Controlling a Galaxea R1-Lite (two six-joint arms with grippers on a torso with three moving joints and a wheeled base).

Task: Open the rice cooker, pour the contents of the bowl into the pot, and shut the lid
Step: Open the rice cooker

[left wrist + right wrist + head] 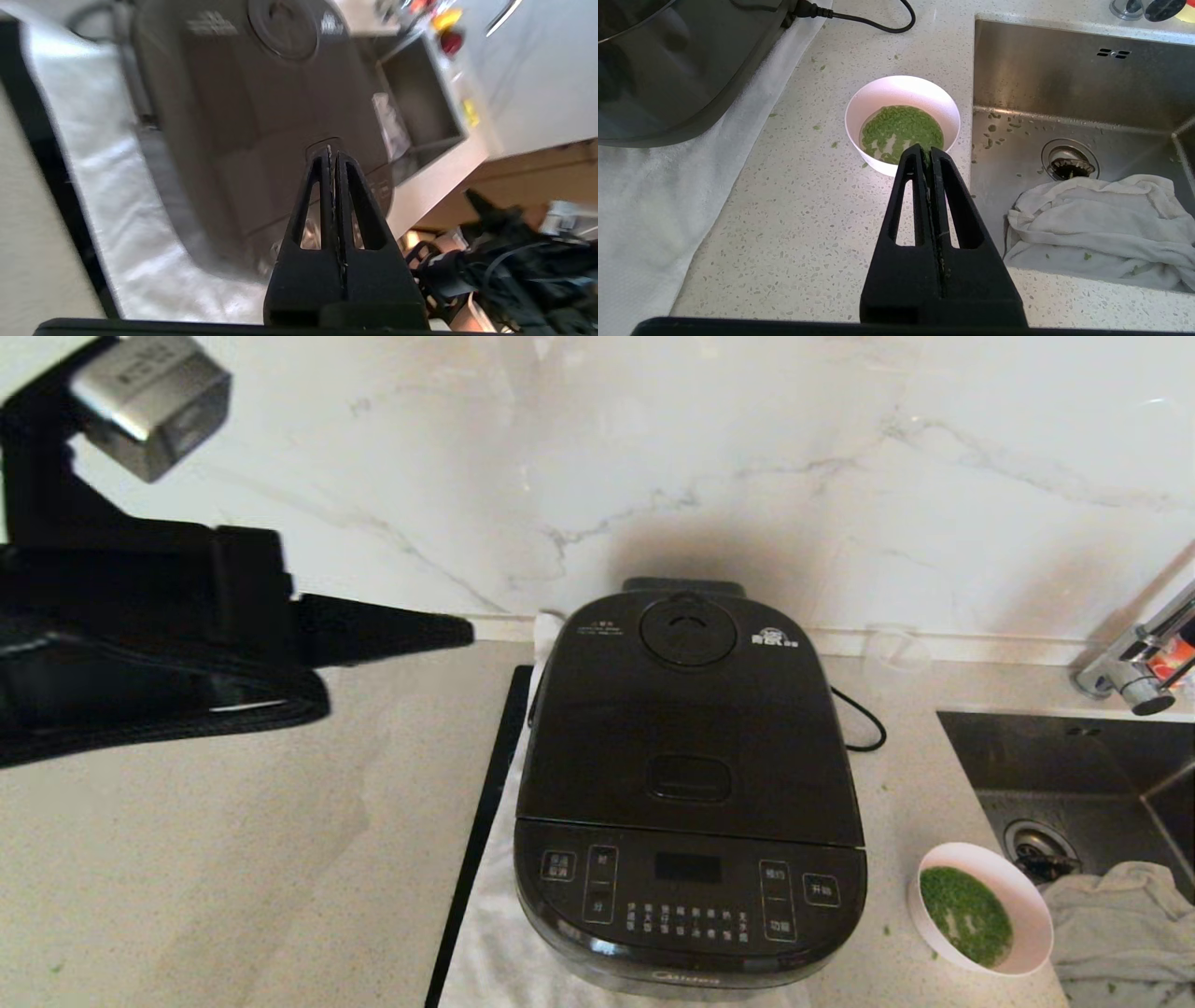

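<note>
— Looking at the rice cooker (pixel 689 784) first — it fills the middle of the table (pixel 233 859), sitting on a white cloth (pixel 485 933), its lid (pixel 686 728) down flat and the control panel facing us.

— So nothing's been opened yet. Which arm would you bet on for the latch?

— The left one, I'd say. The left gripper (pixel 462 631) hangs in the air off the cooker's left rear corner, fingers pressed together with nothing between them, pointing across toward the lid. The oblong latch button (pixel 689 777) lies to its right and nearer the front — its long side runs across the lid, left to right.

— And the other arm?

— The right gripper (pixel 930 156) doesn't show from overhead. Its own camera has it closed and empty too, hovering on our side of the bowl (pixel 902 122), with the sink (pixel 1064 93) just beside that.

— Where's the bowl, relative to the cooker?

— Off the cooker's front right corner, on the bare table, close to the sink's edge. The green bits (pixel 965 913) float inside, untouched. It's plainly the right arm's to take, once the lid is up.
</note>
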